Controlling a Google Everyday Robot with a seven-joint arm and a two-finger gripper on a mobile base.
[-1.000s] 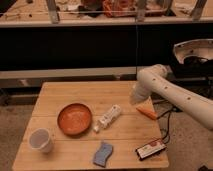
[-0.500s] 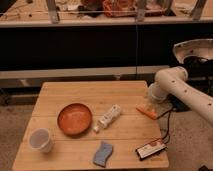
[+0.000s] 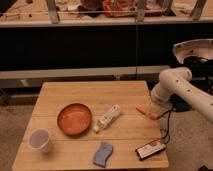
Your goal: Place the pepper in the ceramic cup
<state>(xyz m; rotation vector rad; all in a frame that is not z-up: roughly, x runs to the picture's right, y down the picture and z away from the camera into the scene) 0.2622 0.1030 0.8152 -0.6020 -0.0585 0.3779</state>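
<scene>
The small orange pepper [image 3: 146,112] lies near the right edge of the wooden table [image 3: 90,97]. My gripper [image 3: 151,106] is at the end of the white arm, low over the table's right edge, right above the pepper. The whitish ceramic cup [image 3: 40,140] stands upright at the table's front left corner, far from the gripper.
A wide orange-brown bowl [image 3: 74,119] sits left of centre. A white bottle [image 3: 107,118] lies on its side mid-table. A blue sponge [image 3: 102,154] and a dark flat packet [image 3: 150,149] lie near the front edge. A dark shelf unit stands behind.
The arm has swung to the right, away from the table's middle, and its end now sits over the pepper at the right edge. The objects on the table have not moved.
</scene>
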